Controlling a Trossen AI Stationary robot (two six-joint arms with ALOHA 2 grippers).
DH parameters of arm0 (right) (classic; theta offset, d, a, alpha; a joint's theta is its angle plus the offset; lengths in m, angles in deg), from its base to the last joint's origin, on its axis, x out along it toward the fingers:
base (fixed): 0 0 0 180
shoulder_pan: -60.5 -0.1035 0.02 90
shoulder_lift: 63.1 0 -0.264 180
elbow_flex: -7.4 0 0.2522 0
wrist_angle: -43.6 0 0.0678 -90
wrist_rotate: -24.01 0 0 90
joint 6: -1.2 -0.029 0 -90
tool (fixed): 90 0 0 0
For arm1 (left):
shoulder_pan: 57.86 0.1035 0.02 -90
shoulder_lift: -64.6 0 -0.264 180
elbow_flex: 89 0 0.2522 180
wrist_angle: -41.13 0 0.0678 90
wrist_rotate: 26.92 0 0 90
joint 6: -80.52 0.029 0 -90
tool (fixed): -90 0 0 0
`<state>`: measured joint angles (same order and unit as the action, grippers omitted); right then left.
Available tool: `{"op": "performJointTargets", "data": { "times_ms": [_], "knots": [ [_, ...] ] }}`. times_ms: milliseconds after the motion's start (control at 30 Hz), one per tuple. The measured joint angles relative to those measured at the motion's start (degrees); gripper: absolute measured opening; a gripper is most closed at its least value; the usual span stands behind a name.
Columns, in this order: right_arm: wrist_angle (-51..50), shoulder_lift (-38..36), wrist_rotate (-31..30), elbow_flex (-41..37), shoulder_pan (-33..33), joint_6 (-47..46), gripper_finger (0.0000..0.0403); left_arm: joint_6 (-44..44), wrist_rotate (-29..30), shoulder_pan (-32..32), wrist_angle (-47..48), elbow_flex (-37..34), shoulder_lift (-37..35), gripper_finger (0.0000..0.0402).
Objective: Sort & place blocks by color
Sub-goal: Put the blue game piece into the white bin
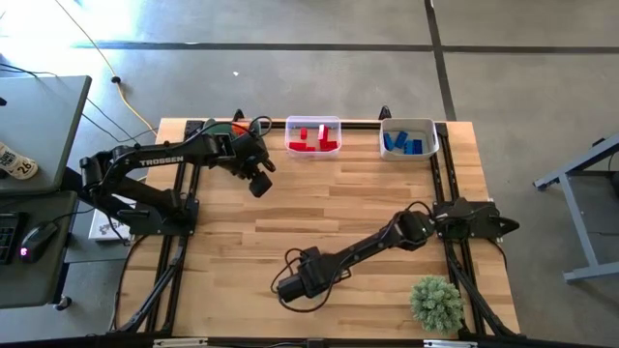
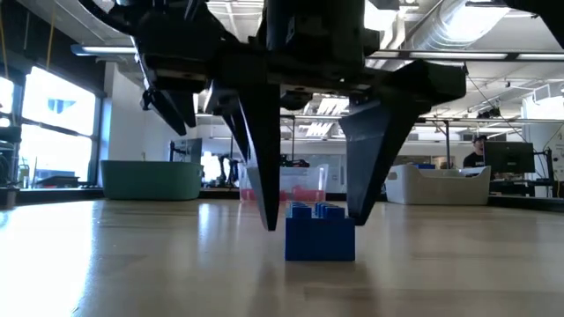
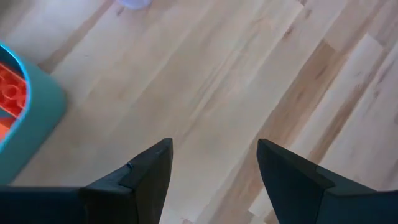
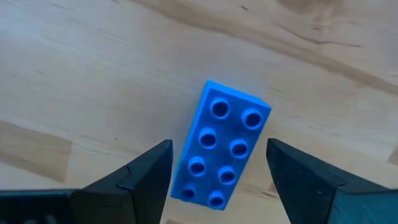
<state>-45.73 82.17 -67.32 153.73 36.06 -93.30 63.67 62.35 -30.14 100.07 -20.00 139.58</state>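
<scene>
While jaws straddle brick: right gripper [image 4: 217,180] open, fingers on either side of blue block [image 4: 219,152], not yet touching, nothing held.
Block position: lower centre of high view, hidden there under right gripper [image 1: 290,287]; lies flat, studs up, on bare table [image 1: 338,208]; centre of low view [image 2: 319,233].
Block pose: oblong, two rows of four studs, long axis slightly skewed against finger line in right wrist view.
Step in hand: likely the grasp of this last loose blue block.
Doing it well: rotate wrist a touch to square fingers with long sides; descend until tips sit near table level; close across narrow width, centred along length, to avoid twist-out.
Risk: skewed close could pivot brick or push it along wood.
Destination: grey bin [image 1: 410,138] at upper right of high view, blue pieces already inside; lift clear of rim before release.
Other bins: clear bin [image 1: 313,135] upper centre with red pieces; green bin [image 3: 37,118] with orange pieces at left edge of left wrist view.
Left gripper [image 1: 259,182]: open, empty, hovering upper left of centre near green bin, waiting.
</scene>
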Motion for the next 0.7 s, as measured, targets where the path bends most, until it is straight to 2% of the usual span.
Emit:
{"op": "performJointTargets", "data": {
  "times_ms": [167,467,700],
  "knots": [
    [0.3,0.6,0.7,0.0,0.4,0.1,0.0224,2.3,1.6,0.0,0.0,0.0,0.0,0.0223],
    [1.3,1.2,1.2,0.1,2.6,4.7,0.0113,7.1,6.9,0.1,0.0,0.0,0.0,0.0223],
    [-1.0,1.1,1.1,0.1,5.2,11.4,0.0112,8.1,7.6,0.1,0.0,0.0,0.0,0.0223]
  ]
}}
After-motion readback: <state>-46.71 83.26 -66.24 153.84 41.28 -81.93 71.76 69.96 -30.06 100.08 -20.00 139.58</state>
